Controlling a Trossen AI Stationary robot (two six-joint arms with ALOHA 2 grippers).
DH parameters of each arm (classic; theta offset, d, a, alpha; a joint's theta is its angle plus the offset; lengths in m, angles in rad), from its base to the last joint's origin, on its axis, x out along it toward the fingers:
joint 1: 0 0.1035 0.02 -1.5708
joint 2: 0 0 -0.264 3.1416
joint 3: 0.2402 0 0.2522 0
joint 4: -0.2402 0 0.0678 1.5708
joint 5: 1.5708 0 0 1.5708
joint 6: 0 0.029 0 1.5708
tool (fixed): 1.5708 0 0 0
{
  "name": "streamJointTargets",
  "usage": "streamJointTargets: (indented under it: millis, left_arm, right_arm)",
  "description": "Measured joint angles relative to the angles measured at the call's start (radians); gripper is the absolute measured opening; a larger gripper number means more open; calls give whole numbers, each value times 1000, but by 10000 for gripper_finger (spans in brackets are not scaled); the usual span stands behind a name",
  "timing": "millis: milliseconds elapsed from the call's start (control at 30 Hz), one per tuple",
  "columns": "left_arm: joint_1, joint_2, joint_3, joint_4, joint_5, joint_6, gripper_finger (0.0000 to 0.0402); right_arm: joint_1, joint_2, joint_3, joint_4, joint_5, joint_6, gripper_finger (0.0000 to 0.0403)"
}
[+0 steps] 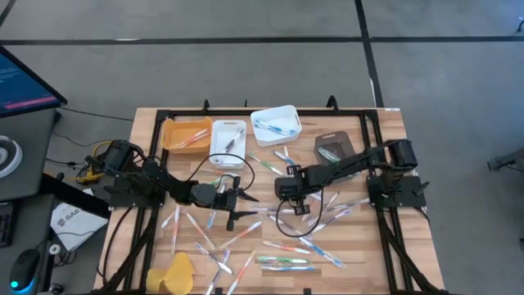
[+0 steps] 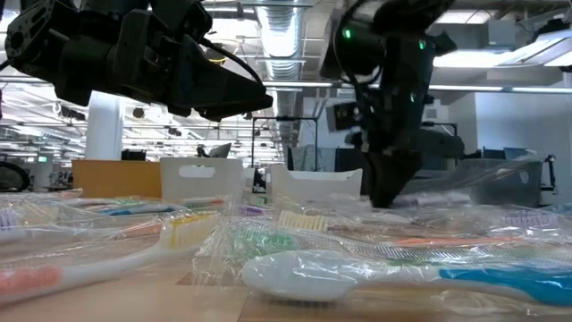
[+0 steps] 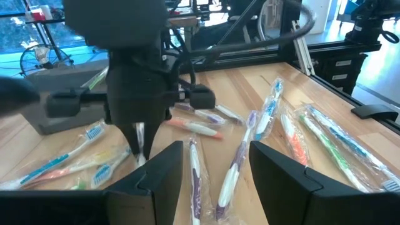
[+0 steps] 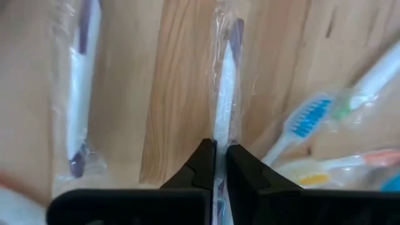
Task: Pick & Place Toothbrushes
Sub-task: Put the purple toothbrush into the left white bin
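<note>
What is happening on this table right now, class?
Wrapped toothbrushes lie scattered over the wooden table, with a few already in the bins at the back. The right gripper has its jaws shut on a white toothbrush lying on the table. The left gripper hovers nearby, jaws open and empty.

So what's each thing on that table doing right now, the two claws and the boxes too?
Right gripper: down at the table, shut on a wrapped toothbrush.
Left gripper: open, holding nothing, above the table.
Orange bin: holds toothbrushes.
White bins: both hold toothbrushes.
Brown bin: holds a toothbrush.
Loose toothbrushes: wrapped, scattered flat across the table.
</note>
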Motion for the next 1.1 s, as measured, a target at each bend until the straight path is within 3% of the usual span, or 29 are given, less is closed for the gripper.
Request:
streamJointTargets:
  millis: [333,667,867,1100]
  left_arm:
    - [0,0,0,0,0,0,176]
    - [0,0,0,0,0,0,176]
    - [0,0,0,0,0,0,176]
    - [0,0,0,2,0,0,176]
  right_arm:
    - [95,-5,151,-180,108,16,11]
    - [267,-7,284,-382,231,189,11]
    - [377,-8,321,-353,369,236,11]
    - [454,-8,323,-213,513,181,11]
